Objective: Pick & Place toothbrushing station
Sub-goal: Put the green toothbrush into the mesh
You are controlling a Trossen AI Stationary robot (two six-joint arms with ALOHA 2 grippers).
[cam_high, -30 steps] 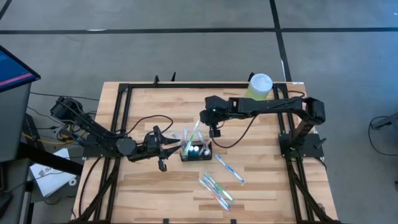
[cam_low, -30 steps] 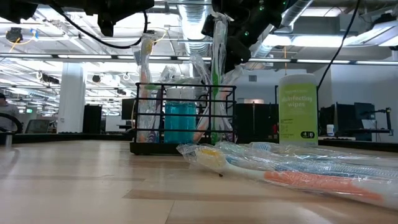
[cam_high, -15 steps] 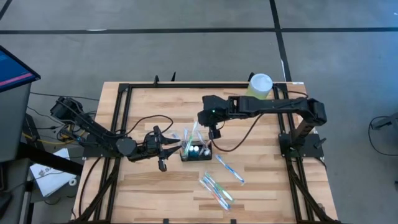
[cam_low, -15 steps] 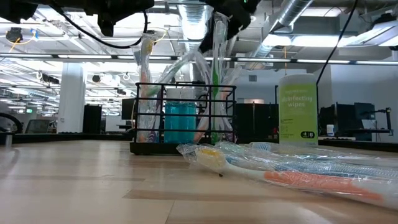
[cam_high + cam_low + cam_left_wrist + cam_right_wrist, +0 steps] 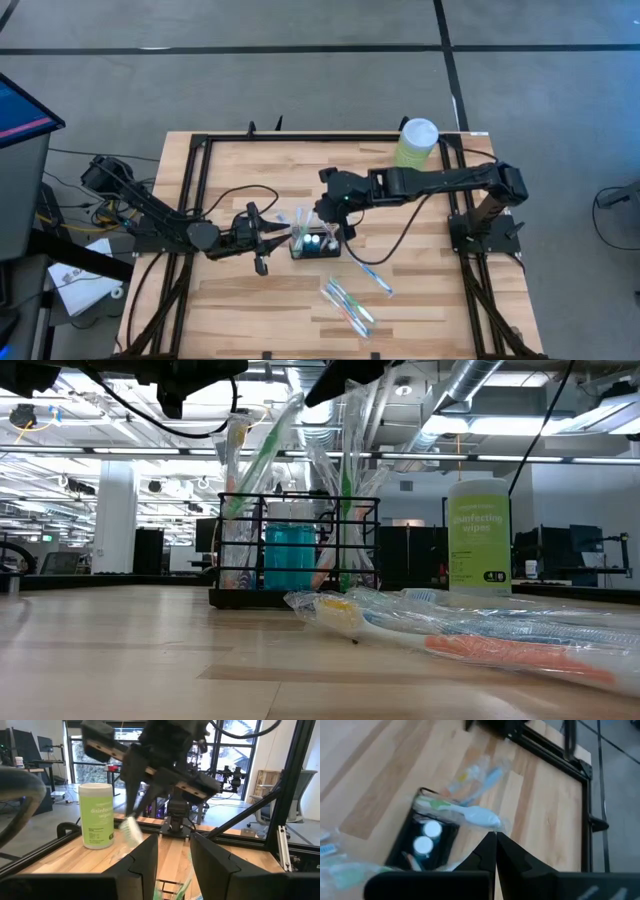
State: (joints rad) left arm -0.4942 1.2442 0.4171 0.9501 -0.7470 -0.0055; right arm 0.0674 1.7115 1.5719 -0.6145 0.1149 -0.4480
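The black wire-mesh holder (image 5: 315, 244) stands mid-table with wrapped toothbrushes upright in it; it also shows in the low view (image 5: 295, 550). My right gripper (image 5: 326, 207) is above the holder, shut on a green-and-white wrapped toothbrush (image 5: 462, 811), which leans toward the table's right. My left gripper (image 5: 278, 239) is open, level, just left of the holder. In the left wrist view its fingers (image 5: 172, 862) stand apart over the holder's top (image 5: 170, 889). I cannot tell whether it touches the holder. My right gripper pinches the toothbrush's upper end, at the clear wrapper beside the white tip (image 5: 492, 824), between its two shut fingers. The fingers come from above, slanting down from the table's right. The toothbrush is tilted, and its lower end is down in the holder (image 5: 427, 837).
Several wrapped toothbrushes lie loose on the wood near the front (image 5: 347, 303), (image 5: 370, 272), and in the low view (image 5: 480, 635). A pale-green wipes canister (image 5: 417, 140) stands at the far right. Black frame rails (image 5: 195, 190) run along the table's sides.
My right gripper has moved toward the table's left over the holder and tipped further over. The toothbrush it holds has gone from upright to leaning right, with its lower end staying in the holder.
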